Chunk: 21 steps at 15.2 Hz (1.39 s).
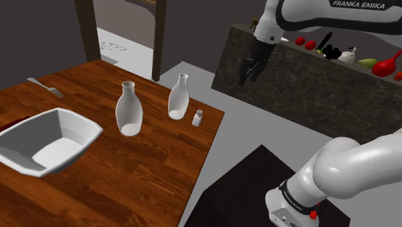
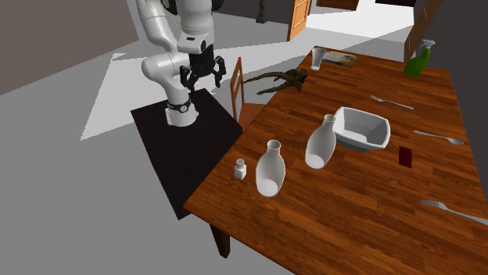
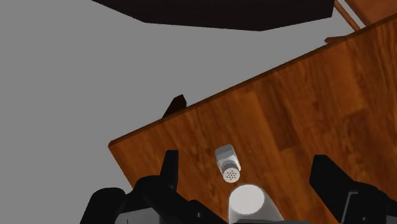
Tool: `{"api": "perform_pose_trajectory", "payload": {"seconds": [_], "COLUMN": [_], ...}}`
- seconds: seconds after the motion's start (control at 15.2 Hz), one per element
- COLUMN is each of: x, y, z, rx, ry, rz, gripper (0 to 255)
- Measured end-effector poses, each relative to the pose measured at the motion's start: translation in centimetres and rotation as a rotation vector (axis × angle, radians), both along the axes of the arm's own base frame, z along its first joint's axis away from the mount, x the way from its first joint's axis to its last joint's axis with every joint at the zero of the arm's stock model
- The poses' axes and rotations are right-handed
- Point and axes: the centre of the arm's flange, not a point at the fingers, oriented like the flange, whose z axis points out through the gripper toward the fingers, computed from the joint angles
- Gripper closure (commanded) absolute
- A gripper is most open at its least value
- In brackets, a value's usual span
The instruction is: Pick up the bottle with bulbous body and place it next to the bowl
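Shoulder view, left to right: white bowl [image 1: 51, 138] on the wooden table [image 1: 129, 187] at the left, with a fork [image 1: 44, 85] behind it. Next is a tall tapered bottle [image 1: 129, 109], upright, near the bowl and not touching it. Then the bulbous bottle [image 1: 179, 97], upright near the table's right corner, with the tapered bottle between it and the bowl. A small white shaker [image 1: 198, 117] stands just beside it on the right, apart from it. Further right the gripper [image 1: 250, 72] hangs off the table, in the air over grey floor, in front of a dark counter [image 1: 290, 84] carrying red and green items. Dark stand [image 1: 245, 187] at lower right.

Second exterior view, left to right: gripper [image 2: 203, 76] above the stand [image 2: 180, 148], fingers spread, hand empty. The shaker [image 2: 241, 168] is near the table corner and the bulbous bottle [image 2: 270, 168] is just right of it. The tapered bottle [image 2: 321, 142] comes next, then the bowl [image 2: 364, 129] close beside that one. Green spray bottle [image 2: 420, 58] at the far corner.

Wrist view: fingers [image 3: 168, 167] wide apart. The shaker [image 3: 227, 167] shows in the gap between them, down on the table. The bulbous bottle [image 3: 248, 200], seen from above, is just nearer the hand. The fingers touch neither.
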Motion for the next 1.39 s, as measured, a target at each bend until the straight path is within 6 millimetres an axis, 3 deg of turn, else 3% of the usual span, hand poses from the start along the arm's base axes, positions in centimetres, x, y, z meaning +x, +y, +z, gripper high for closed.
{"api": "perform_pose_trajectory", "payload": {"seconds": [1.39], "x": [24.7], "y": [9.5], "z": [-8.3], "rx": [0.001], "ry": [0.015], "rz": [0.057], "gripper": [0]}}
